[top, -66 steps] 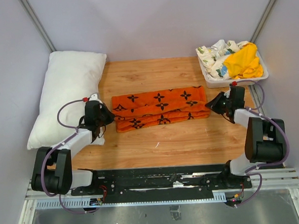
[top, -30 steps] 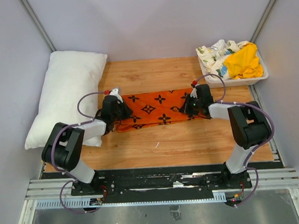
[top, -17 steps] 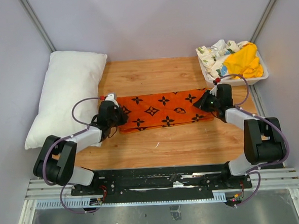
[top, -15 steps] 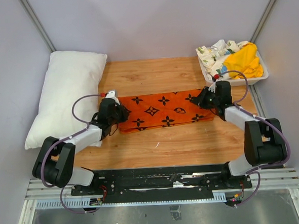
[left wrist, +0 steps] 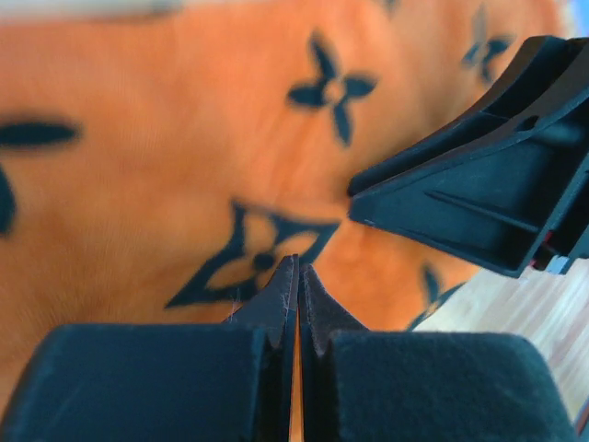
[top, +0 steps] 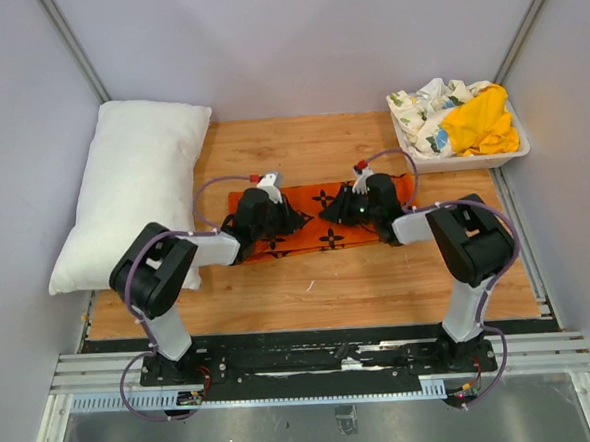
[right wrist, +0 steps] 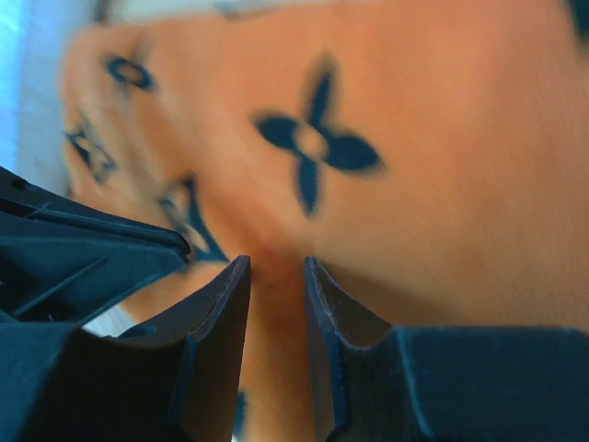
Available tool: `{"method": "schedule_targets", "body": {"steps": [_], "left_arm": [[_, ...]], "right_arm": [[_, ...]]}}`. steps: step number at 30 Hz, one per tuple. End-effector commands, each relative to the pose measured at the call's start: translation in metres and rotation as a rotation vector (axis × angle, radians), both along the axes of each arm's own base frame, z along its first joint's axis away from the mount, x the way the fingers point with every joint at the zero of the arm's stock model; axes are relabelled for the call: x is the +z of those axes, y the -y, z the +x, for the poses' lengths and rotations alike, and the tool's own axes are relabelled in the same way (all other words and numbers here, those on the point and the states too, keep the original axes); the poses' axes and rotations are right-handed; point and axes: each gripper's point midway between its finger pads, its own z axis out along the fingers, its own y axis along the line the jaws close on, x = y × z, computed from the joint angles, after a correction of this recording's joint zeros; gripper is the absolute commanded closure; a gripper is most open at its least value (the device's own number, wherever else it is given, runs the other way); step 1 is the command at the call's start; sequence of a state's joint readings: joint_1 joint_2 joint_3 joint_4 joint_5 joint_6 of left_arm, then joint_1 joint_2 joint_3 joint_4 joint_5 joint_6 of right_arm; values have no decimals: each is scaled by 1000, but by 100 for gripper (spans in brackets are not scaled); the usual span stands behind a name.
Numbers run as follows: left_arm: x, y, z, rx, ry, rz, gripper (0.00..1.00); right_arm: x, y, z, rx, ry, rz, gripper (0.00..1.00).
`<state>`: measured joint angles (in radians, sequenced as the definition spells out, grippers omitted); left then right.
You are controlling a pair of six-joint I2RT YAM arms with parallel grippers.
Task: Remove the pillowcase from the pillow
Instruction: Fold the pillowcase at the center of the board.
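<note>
- Since already stripped, pillowcase (top: 320,217) folded mid-table, well apart from pillow (top: 133,191) at left edge.
- Left gripper (left wrist: 296,276) shut and empty above its fabric.
- Right gripper (right wrist: 276,276) slightly parted above it, gathering toward centre, apparently.

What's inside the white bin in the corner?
The bin holds a yellow cloth piled beside a white floral cloth. Both are bunched up, so anything under them, and the bin's bottom, is hidden.

Orange pillowcase (top: 320,219) (seemingly folded) beside pillow (top: 133,191)
</note>
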<state>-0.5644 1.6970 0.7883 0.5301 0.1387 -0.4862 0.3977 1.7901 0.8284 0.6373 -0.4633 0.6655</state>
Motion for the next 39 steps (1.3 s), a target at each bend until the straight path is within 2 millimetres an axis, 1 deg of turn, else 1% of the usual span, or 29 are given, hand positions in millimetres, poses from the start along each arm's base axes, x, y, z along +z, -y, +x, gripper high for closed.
{"method": "schedule_targets", "body": {"steps": [1, 3, 4, 5, 6, 7, 8, 10, 12, 14, 15, 17, 20, 23, 27, 29, 32, 34, 36, 37, 39], "left_arm": [[-35, 5, -10, 5, -52, -49, 100], [-53, -9, -13, 57, -84, -10, 100], [-61, -17, -16, 75, -99, 4, 100], [-67, -24, -19, 93, -113, 17, 100], [-74, -32, -21, 115, -130, 32, 100], [-80, -40, -24, 135, -148, 47, 100], [-89, -49, -28, 154, -172, 66, 100], [-99, -63, -32, 190, -206, 81, 100], [-107, -75, -36, 220, -234, 89, 100], [-113, -86, -38, 245, -256, 100, 100], [-114, -90, -39, 257, -263, 106, 100], [-115, -98, -40, 274, -272, 118, 100], [-110, -106, -40, 294, -266, 137, 100], [-106, -111, -38, 306, -259, 159, 100], [-99, -115, -34, 318, -245, 182, 100], [-98, -119, -31, 327, -250, 194, 100], [-94, -125, -26, 332, -265, 170, 100], [-90, -130, -21, 339, -259, 159, 100], [-78, -132, -15, 337, -225, 181, 100], [-65, -131, -7, 333, -194, 183, 100], [-37, -124, 6, 309, -127, 172, 100]], "right_arm": [[-30, 5, -13, -11, -60, 98, 69], [-42, 31, -9, -68, -87, 88, 69], [-47, 47, -8, -106, -102, 86, 68], [-49, 62, -5, -142, -106, 87, 68], [-50, 83, 3, -199, -108, 88, 67], [-51, 100, 8, -245, -112, 89, 65], [-53, 115, 12, -291, -121, 89, 63], [-60, 145, 20, -387, -146, 100, 62], [-66, 164, 27, -454, -167, 135, 62], [-73, 178, 30, -505, -183, 159, 61], [-75, 185, 31, -532, -189, 162, 59], [-81, 202, 26, -595, -201, 163, 56], [-82, 228, 12, -708, -198, 180, 51], [-74, 238, 1, -741, -185, 185, 47], [-57, 243, -7, -744, -165, 133, 43], [-51, 255, -12, -792, -156, 66, 38], [-42, 277, -26, -886, -165, -59, 26], [-22, 284, -28, -905, -116, -102, 24], [3, 283, -24, -891, -50, -117, 23], [14, 279, -22, -871, -24, -130, 24], [37, 261, -15, -807, 37, -161, 24]]}}
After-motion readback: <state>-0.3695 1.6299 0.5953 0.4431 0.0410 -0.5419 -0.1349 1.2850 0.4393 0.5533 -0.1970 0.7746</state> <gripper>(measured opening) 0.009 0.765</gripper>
